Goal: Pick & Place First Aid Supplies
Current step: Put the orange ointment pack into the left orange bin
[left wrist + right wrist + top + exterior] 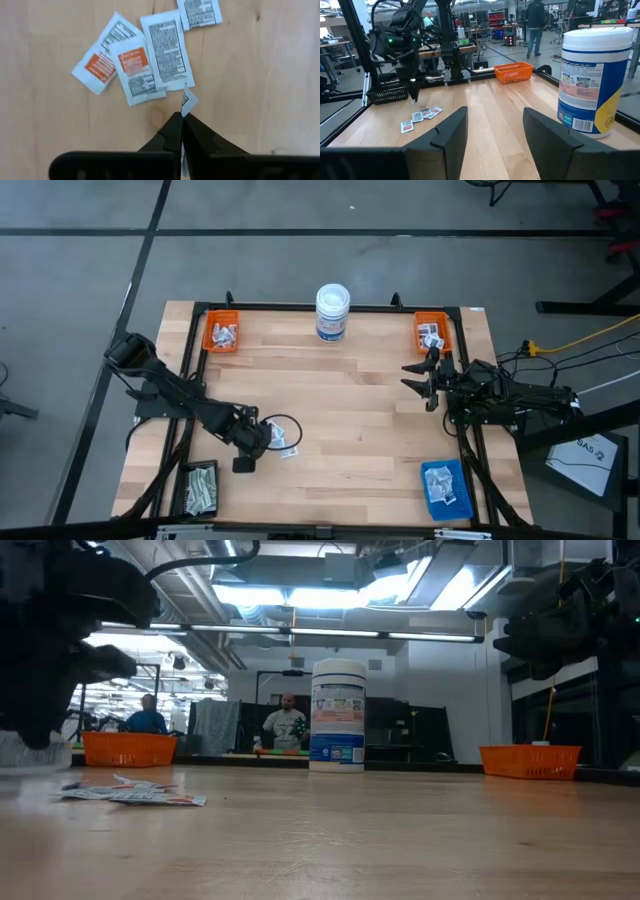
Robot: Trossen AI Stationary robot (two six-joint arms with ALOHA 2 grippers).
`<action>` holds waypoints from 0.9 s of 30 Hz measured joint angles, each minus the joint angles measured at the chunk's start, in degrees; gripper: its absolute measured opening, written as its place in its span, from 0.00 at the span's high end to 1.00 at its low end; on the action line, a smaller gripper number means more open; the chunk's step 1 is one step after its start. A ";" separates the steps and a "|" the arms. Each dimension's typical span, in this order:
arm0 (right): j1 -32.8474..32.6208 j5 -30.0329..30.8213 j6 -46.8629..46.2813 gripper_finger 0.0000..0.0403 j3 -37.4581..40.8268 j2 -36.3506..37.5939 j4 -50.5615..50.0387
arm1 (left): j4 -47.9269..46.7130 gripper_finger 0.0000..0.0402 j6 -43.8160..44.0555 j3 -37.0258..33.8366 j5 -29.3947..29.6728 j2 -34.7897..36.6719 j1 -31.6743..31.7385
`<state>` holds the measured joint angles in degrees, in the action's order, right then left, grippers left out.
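Several first aid supplies, small white packets with orange or grey print [137, 75], lie loose on the wooden table [350, 430] at the near left; they also show as packets [422, 116] in the right wrist view and flat packets [130, 795] in the low view. My left gripper [181, 122] points steeply down just beside them and is shut on one small packet [189, 102]. My right gripper [412, 376] waits open and level at the table's right side, with nothing between its fingers [450, 132]. My left gripper pinches one small packet between its two fingers, coming from above and pointing down. The packet stands on edge in the hold, and only its corner [190, 100] pokes out past the fingertips. In the right wrist view the fingertips [413, 97] hang a little above the table.
A white round tub [332, 312] stands at the far middle. Orange trays sit at the far left [222, 332] and far right [432, 332], a blue tray [445, 488] at the near right, a black basket [200, 488] at the near left. People stand beyond the table.
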<state>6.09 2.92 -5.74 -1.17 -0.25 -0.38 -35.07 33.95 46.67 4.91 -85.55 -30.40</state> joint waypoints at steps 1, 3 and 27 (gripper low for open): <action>0.00 0.02 0.00 0.53 0.00 0.02 -0.02 | -0.10 0.99 -0.62 0.01 -0.04 0.48 0.34; -0.01 0.00 0.00 0.53 0.02 0.02 0.00 | -0.81 0.99 -1.59 0.01 -0.02 1.79 1.22; -0.02 0.01 0.00 0.53 0.02 0.00 -0.02 | -5.56 1.00 -22.02 0.16 2.99 18.03 23.73</action>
<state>6.07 2.93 -5.74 -1.15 -0.25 -0.40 -40.63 11.93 46.83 7.89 -67.52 -6.66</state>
